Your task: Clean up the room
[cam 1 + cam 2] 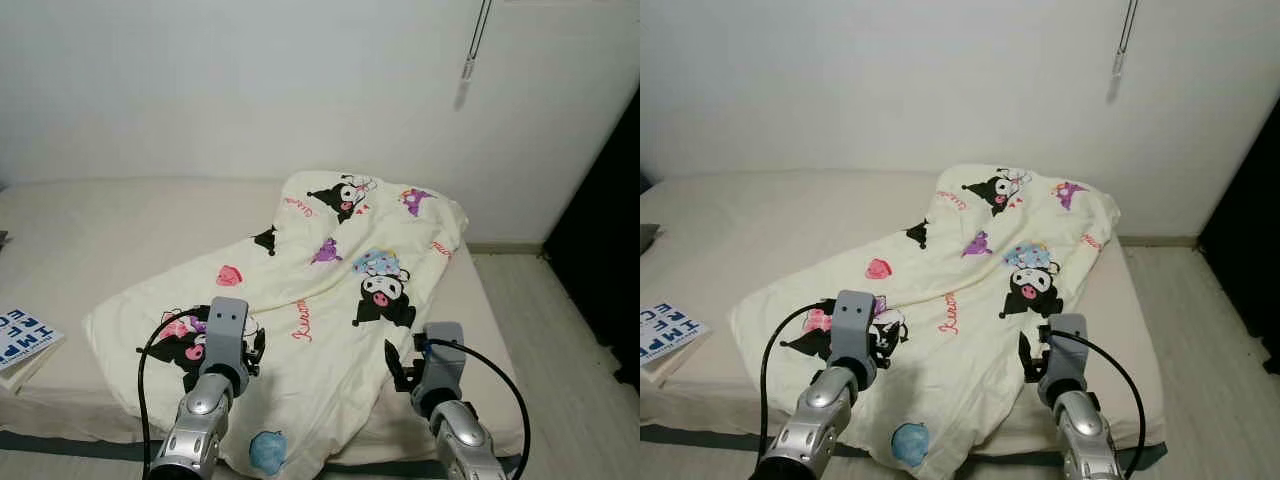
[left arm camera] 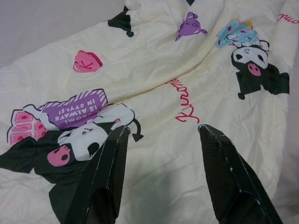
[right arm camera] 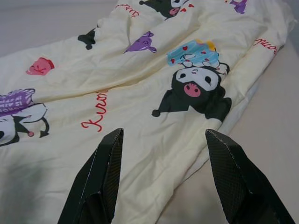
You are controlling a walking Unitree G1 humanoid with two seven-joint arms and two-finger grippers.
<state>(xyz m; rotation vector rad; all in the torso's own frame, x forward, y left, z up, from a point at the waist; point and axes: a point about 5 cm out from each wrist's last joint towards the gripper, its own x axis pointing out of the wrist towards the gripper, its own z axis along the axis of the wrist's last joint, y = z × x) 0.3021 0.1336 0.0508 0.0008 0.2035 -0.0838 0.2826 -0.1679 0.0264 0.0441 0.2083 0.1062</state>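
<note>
We are standing at the foot of the bed [image 1: 100,230], where the cartoon-print quilt [image 1: 330,300] is lying rumpled and slanted across the mattress, one corner spilling over the near edge. We are holding our left gripper [image 2: 161,140] and right gripper [image 3: 163,144] just above it, fingers spread and gripping nothing. Straightening looks barely begun; a book [image 1: 20,340] is waiting nearby.

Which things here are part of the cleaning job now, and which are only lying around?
Job in hand:
- cartoon-print blanket, crumpled across the bed
- left hand and right hand, both open above the blanket

Lying about:
- book at the bed's left edge
- pull cord on the wall
</note>
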